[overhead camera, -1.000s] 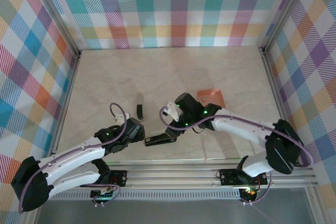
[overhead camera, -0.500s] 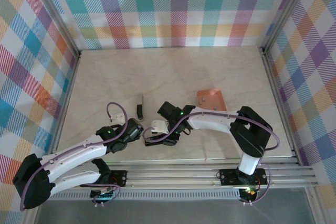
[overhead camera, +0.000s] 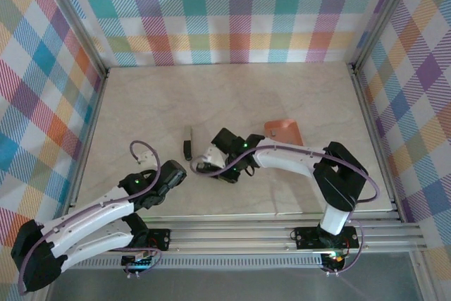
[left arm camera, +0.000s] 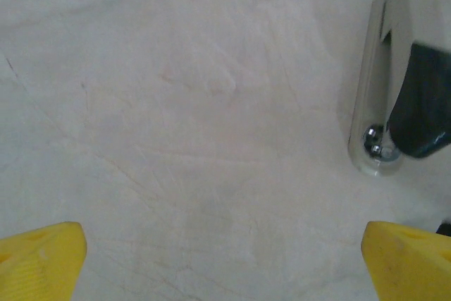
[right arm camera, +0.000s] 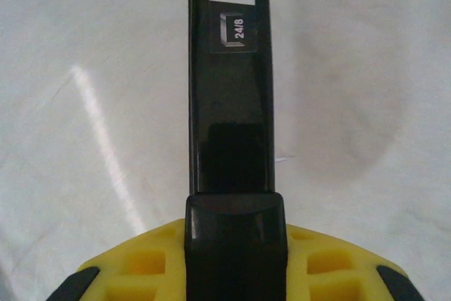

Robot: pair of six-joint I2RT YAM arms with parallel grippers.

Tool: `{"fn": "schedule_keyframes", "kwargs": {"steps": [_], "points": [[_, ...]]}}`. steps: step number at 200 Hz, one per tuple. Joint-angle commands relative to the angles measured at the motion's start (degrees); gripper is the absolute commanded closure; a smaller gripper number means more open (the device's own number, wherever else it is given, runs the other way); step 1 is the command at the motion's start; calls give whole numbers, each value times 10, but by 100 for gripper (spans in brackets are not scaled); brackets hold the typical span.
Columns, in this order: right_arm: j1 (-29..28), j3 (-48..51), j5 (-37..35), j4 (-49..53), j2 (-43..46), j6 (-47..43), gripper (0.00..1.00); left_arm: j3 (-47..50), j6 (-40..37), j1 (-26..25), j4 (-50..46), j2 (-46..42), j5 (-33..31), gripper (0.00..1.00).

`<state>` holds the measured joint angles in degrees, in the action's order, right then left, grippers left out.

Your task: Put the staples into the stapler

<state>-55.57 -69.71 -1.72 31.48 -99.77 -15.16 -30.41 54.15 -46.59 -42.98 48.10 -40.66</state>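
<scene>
Toward the near left corner of the table (overhead camera: 232, 96), the left arm reaches in from its base and ends in the left gripper (left arm camera: 225, 259), which hangs over bare pale tabletop with its two yellow fingertips (left arm camera: 42, 259) spread wide and nothing between them. At the right edge of the left wrist view lies a pale metal bar (left arm camera: 370, 96) with a rounded end and a dark block on it, apart from both fingertips. Just beyond the left gripper in the top view, a slim grey and black piece (overhead camera: 188, 144) lies on the table, pointing toward the far edge; whether it is that same bar cannot be told. Next, a little left of the table's middle and nearer the near edge than the far one, sits the black stapler (right arm camera: 229, 103). The right gripper (right arm camera: 234, 252) is pressed together on the stapler's near end, yellow pads on either side of it. The long glossy top runs straight away from the gripper and carries a small label reading 24/8. Further right, past the middle of the table, an orange piece (overhead camera: 283, 132) lies flat, well apart from the stapler. Whether it is a container, or holds anything, cannot be told. Plaid walls (overhead camera: 232, 12) enclose the table on three sides.
</scene>
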Motion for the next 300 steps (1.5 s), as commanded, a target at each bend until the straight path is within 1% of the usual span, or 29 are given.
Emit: {"fn": "schedule_keyframes", "kwargs": {"steps": [1, 14, 31, 46, 62, 75, 88, 114, 151, 157, 168, 177, 185, 195, 207, 216, 223, 231, 234, 236, 238, 260, 275, 293, 300], "points": [[6, -88, -72, -2, -10, 213, 96, -2, -26, 12, 11, -22, -88, 0], [8, -135, -82, 32, -40, 296, 95, -1, -42, 19, 27, -28, -124, 0], [8, -179, -91, 54, -75, 390, 94, 3, -99, 34, 83, -24, -153, 0], [8, -197, -99, 56, -97, 474, 93, 0, -145, 51, 126, -10, -163, 0], [8, -214, -111, 60, -118, 540, 92, -10, -172, 71, 156, 14, -161, 0], [8, -231, -120, 77, -135, 583, 91, -23, -189, 93, 171, 35, -145, 0], [7, -240, -123, 93, -147, 620, 89, -35, -185, 113, 178, 56, -132, 0], [3, -236, -146, 97, -151, 640, 86, -40, -191, 125, 220, 88, -135, 0], [1, -222, -147, 63, -148, 648, 72, -40, -207, 128, 252, 112, -134, 0], [1, -218, -145, 56, -146, 650, 68, -42, -212, 128, 253, 115, -135, 0], [0, -214, -141, 43, -140, 648, 55, -49, -228, 128, 252, 120, -135, 0], [0, -213, -142, 38, -133, 642, 50, -58, -262, 129, 253, 127, -124, 0], [0, -209, -149, 34, -124, 634, 47, -70, -296, 128, 248, 137, -110, 0], [1, -198, -162, 26, -106, 622, 43, -89, -305, 128, 227, 150, -105, 0], [3, -170, -189, 5, -77, 604, 41, -110, -291, 128, 200, 164, -123, 0], [6, -142, -208, -18, -46, 588, 38, -116, -301, 128, 204, 166, -142, 0], [10, -116, -224, -35, -24, 574, 32, -110, -317, 129, 222, 159, -157, 0], [17, -85, -243, -54, 11, 559, 22, -94, -336, 131, 261, 147, -164, 0], [20, -74, -252, -61, 24, 553, 15, -86, -343, 134, 281, 141, -164, 0], [22, -64, -257, -65, 32, 549, 4, -81, -347, 135, 296, 136, -163, 0], [24, -55, -262, -71, 40, 545, 0, -76, -351, 137, 308, 133, -161, 0], [66, 53, -285, -147, 130, 463, 1, -12, -380, 161, 419, 96, -132, 0], [106, 131, -276, -208, 188, 386, 1, 33, -411, 171, 507, 85, -111, 0], [164, 200, -247, -240, 244, 321, 1, 72, -444, 195, 605, 100, -107, 0], [185, 223, -239, -249, 266, 304, 1, 63, -440, 211, 593, 108, -97, 0]]}}
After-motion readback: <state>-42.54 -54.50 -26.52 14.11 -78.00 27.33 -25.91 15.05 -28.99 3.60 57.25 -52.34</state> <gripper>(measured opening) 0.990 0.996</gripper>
